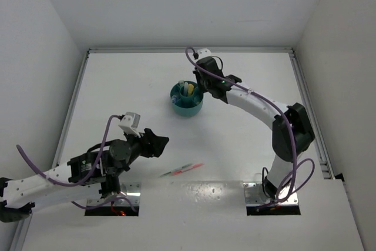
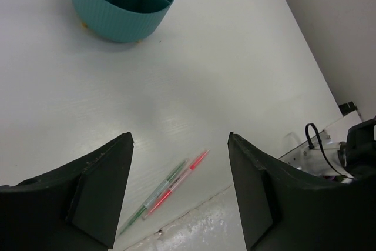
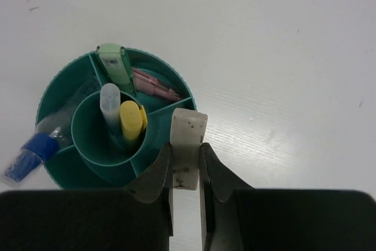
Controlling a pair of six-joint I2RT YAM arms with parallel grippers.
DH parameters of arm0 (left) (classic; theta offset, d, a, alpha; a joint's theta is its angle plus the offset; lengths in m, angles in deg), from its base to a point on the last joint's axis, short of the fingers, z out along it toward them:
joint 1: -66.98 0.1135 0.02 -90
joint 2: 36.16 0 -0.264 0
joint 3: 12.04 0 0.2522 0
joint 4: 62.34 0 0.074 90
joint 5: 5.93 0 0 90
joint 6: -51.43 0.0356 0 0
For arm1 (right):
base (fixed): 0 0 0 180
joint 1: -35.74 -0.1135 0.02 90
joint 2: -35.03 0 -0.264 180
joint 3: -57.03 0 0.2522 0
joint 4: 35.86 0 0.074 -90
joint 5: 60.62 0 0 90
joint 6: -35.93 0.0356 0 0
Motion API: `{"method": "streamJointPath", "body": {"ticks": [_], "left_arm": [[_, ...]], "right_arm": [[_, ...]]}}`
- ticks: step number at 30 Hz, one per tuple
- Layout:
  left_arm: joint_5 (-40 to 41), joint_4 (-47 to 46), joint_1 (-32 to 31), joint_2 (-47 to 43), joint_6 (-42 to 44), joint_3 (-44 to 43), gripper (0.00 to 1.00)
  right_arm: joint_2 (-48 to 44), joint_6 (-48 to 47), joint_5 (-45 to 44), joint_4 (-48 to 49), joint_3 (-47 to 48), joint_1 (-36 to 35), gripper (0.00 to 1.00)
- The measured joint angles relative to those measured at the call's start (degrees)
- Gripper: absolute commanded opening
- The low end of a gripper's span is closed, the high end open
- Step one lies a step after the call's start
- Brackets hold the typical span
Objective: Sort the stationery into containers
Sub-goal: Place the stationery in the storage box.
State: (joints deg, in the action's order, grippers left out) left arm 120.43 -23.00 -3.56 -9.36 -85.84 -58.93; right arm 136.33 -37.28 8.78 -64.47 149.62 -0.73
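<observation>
Overhead, a round teal plastic bowl (image 1: pixel 187 109) with divided compartments stands on the white worktop (image 1: pixel 247 145). The right jaws hang at its far right rim. Two thin pens (image 1: pixel 182 169), one green and one pink-red, lie side by side well apart from the bowl, near the front edge. They are just right of the left jaws, so the left arm is much the nearer.

From the left wrist, the left jaws stand wide apart and empty. The pens (image 2: pixel 176 183) lie low in the gap between them, long axis slanting from lower left to upper right.

From the right wrist, the right jaws are clamped on a small beige eraser block (image 3: pixel 188 139), held upright. It appears to sit over the bowl's rim (image 3: pixel 50 95), beside the central cup. Release probably wants it shifted inward over a ring compartment.
</observation>
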Motion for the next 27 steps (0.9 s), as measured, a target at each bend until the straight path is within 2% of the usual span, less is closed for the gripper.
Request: {"method": "streamJointPath", "body": {"ticks": [14,15,17,18,21,22,27], "left_arm": [[-0.09,0.11,0.00,2.08,-0.37,0.79,0.72],[-0.07,0.11,0.00,2.14,-0.37,0.79,0.72],[-0.09,0.11,0.00,2.19,-0.37,0.79,0.72],[-0.09,0.11,0.00,2.23,-0.37,0.79,0.72],[-0.09,0.11,0.00,2.23,-0.37,0.79,0.74],[-0.07,0.11,0.00,2.23,-0.37,0.79,0.74],[-0.07,0.07,0.00,2.95,-0.39,0.79,0.74]], "right_arm": [[5.38,4.70,12.15,-3.56,0.85,2.99,0.00],[5.38,4.79,12.66,-3.56,0.85,3.02,0.08],[5.38,4.94,13.75,-3.54,0.85,3.28,0.16],[5.38,5.11,14.36,-3.56,0.85,3.30,0.27],[5.38,5.46,15.34,-3.54,0.85,3.41,0.35],[5.38,5.46,15.63,-3.56,0.85,3.41,0.42],[5.38,5.53,16.17,-3.74,0.85,3.85,0.43]]}}
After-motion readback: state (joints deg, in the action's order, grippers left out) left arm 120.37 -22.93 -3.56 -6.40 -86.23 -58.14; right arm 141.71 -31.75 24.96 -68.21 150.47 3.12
